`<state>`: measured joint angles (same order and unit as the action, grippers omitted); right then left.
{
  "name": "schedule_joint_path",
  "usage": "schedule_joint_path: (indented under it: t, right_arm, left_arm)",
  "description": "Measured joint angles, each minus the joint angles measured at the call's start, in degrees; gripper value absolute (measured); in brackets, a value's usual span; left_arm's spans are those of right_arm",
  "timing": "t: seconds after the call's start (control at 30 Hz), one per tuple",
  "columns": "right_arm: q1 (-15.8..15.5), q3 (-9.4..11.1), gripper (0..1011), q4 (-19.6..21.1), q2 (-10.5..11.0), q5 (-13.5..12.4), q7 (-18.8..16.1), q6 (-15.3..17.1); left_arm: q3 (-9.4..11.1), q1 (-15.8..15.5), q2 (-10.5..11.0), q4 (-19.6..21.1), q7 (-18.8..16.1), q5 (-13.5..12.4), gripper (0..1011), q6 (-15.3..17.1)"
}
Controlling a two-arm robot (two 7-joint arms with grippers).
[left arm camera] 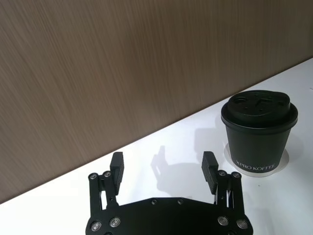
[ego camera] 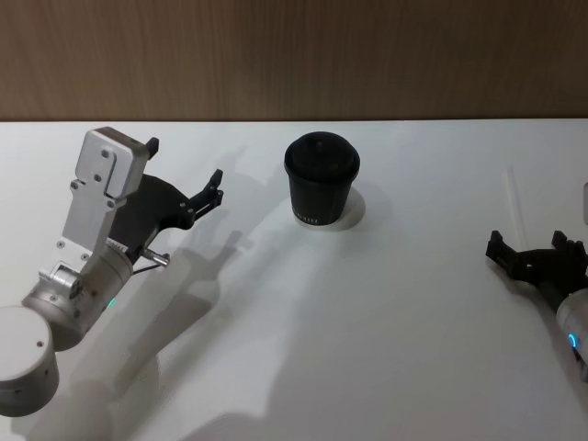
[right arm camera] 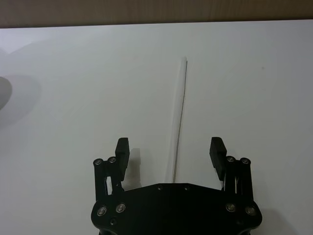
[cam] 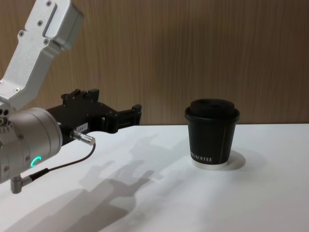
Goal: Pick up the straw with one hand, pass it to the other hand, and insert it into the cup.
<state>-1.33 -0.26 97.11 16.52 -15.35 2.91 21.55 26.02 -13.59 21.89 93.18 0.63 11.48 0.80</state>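
The black cup [ego camera: 322,180] with its domed lid stands upright at the back middle of the white table; it also shows as the cup [left arm camera: 259,133] and the cup [cam: 212,138]. The white straw [ego camera: 515,198] lies flat at the right, and in the right wrist view the straw [right arm camera: 179,112] runs away from the wrist. My right gripper [ego camera: 525,242] is open just short of the straw's near end, with the right gripper [right arm camera: 170,149] astride that end, not touching it. To the left of the cup hangs my open left gripper [ego camera: 184,165], empty; left gripper [left arm camera: 163,166], left gripper [cam: 116,104].
The white table [ego camera: 367,349] ends at a brown wood-grain wall [ego camera: 294,55] behind the cup. A thin black cable with a metal plug [cam: 82,137] hangs off the left wrist.
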Motion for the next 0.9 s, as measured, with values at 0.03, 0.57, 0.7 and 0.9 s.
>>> schedule_joint_path:
  t: [0.03,0.57,0.7,0.9]
  right_arm:
    - [0.10,0.05,1001,-0.22,-0.07,0.02,-0.06,0.02]
    - [0.88,0.48,1001,-1.96,-0.28,0.50,-0.93,0.13]
    - [0.96,0.54,929,-2.16,-0.28,0.55,-1.13,0.12]
    - [1.07,0.59,788,-2.37,-0.28,0.65,-1.26,0.08]
  left_arm:
    - [0.00,0.00,0.00,0.00,0.00,0.00,1002,0.00]
    - [0.00,0.00,0.00,0.00,0.00,0.00,1003,0.00]
    - [0.00,0.00,0.00,0.00,0.00,0.00,1003,0.00]
    - [0.00,0.00,0.00,0.00,0.00,0.00,1002,0.00]
